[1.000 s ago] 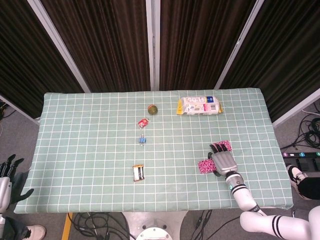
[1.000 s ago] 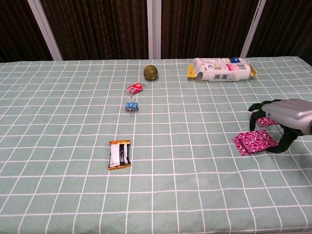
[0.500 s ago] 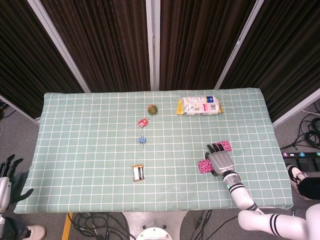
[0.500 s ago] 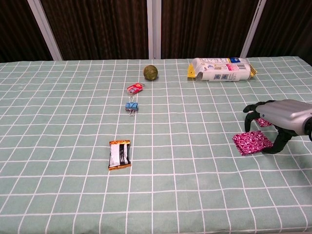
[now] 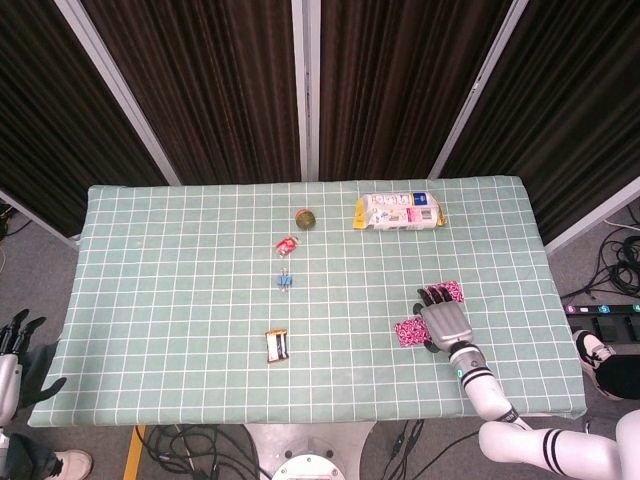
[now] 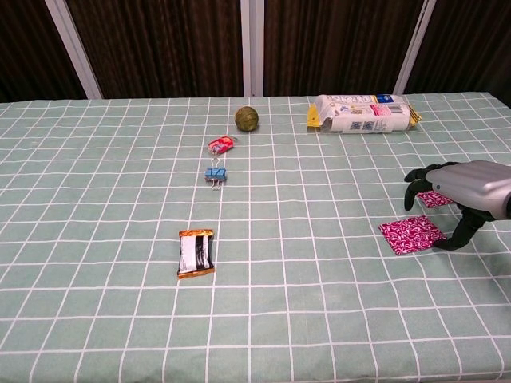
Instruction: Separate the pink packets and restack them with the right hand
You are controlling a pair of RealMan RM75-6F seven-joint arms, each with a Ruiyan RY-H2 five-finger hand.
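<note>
One pink patterned packet (image 5: 410,331) (image 6: 410,234) lies flat on the green checked cloth near the front right. A second pink packet (image 5: 452,291) (image 6: 435,199) lies just behind it, partly hidden under my right hand. My right hand (image 5: 445,320) (image 6: 463,191) hovers over the gap between them, fingers arched downward and apart, holding nothing. Its thumb tip reaches the cloth by the near packet's right edge. My left hand (image 5: 12,345) hangs off the table's front left corner with its fingers spread, empty.
A brown snack bar (image 6: 196,253) lies front centre. Further back are a blue binder clip (image 6: 215,173), a red candy (image 6: 222,144) and a green ball (image 6: 247,118). A white bag (image 6: 363,113) lies at the back right. The table's right edge (image 5: 563,320) is close to my right hand.
The near pink packet has slid slightly left and lies flatter, now showing as one square. My right hand shifted left and came back right. The left hand stayed put.
</note>
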